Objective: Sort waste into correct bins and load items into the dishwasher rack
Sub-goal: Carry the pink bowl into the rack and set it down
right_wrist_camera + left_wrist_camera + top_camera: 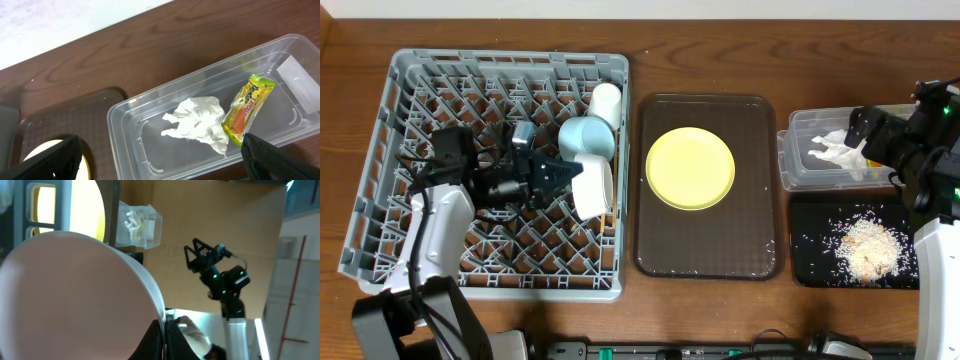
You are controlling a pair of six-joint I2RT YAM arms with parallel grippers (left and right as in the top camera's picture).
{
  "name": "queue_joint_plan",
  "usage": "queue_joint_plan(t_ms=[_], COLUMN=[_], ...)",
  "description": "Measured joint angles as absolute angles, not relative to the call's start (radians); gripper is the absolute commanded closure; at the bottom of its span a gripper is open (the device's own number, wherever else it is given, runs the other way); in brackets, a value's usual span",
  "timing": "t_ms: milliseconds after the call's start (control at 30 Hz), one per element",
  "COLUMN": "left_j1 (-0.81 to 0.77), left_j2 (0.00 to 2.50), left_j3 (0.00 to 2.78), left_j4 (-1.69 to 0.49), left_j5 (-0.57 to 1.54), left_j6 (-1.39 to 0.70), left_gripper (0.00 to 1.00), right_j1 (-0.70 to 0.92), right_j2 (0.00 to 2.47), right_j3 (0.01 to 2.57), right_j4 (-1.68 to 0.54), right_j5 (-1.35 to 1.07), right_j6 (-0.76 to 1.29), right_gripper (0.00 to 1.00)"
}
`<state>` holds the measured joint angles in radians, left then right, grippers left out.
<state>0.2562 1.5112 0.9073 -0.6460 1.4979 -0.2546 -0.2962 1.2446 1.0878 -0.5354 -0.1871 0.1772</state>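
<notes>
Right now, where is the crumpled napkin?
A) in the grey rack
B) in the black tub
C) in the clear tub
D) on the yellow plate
C: the napkin lies in the clear tub, beside the snack wrapper.

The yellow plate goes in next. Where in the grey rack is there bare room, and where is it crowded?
Bare pegs in the dishwasher rack: the far-left stretch and the near-right strip by its front wall. Crowded: its right side, where the cream cup, light blue bowl and the white bowl pinched by the left gripper line up.
</notes>
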Motion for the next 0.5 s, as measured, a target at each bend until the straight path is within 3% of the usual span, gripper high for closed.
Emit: queue_joint_plan(t_ms=[500], left_j1=[0.266], left_j2=[1.532], left_j3=[0.897], left_j4=[-0.619], left_j5=[1.547], left_j6=[-0.341], left_gripper=[0.94], right_j1=[-0.296], right_j2=[1.245], right_j3=[1.088], right_j4=[-0.535], right_j5=[-0.187], right_j6=[0.177], right_gripper=[0.01])
